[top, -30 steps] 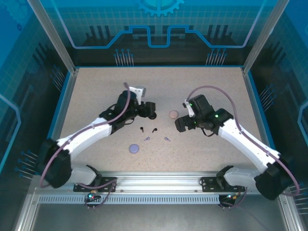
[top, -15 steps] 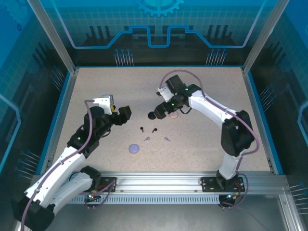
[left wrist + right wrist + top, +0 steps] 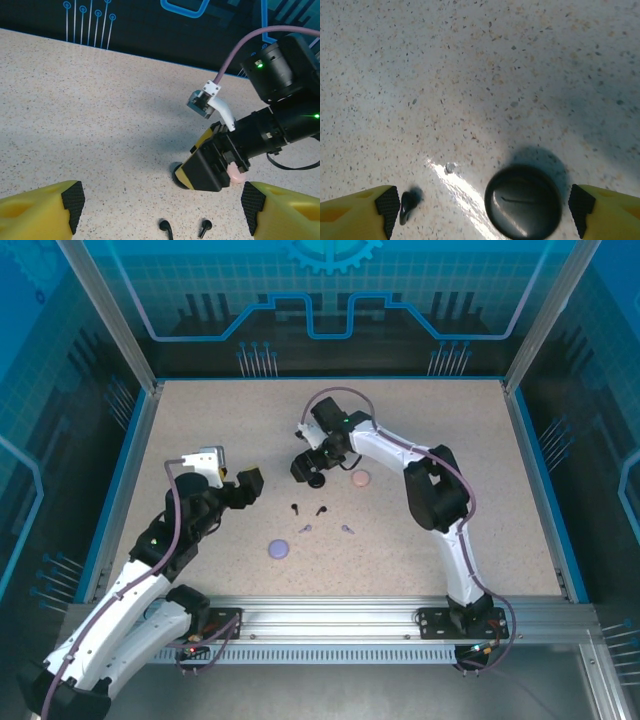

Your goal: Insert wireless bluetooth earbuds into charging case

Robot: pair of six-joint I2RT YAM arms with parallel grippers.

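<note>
1. Near the middle of the desk (image 3: 200, 420) lie a black earbud (image 3: 296, 508) and a second black earbud (image 3: 321, 510), loose and close side by side. Just nearer the arms lie a lavender earbud (image 3: 305, 529) and a second lavender earbud (image 3: 346, 530), set a little wider apart.
2. Just beyond the black pair sits the black case (image 3: 316, 481), a round glossy disc. The pink case (image 3: 361, 478) is beside it on the right. The lavender case (image 3: 279, 549) lies nearer the arms, left of the lavender pair.
3. The right claw (image 3: 303, 466) hangs low over the black case, released. From its wrist, the yellow fingers (image 3: 600, 210) stand wide on either side of the disc and touch nothing.
4. The left claw (image 3: 247, 485) is also released and holds nothing. It is held off to the left of the cluster, facing it.
5. Broad speckled surface runs from the cluster out to the blue rim (image 3: 330, 378) at the far edge and along both sides. An aluminium rail (image 3: 330, 615) closes off the near edge.
6. The back wall (image 3: 330, 300) carries printed circuit traces and a gear emblem. Green lamps (image 3: 259, 64) glow on the right arm.
</note>
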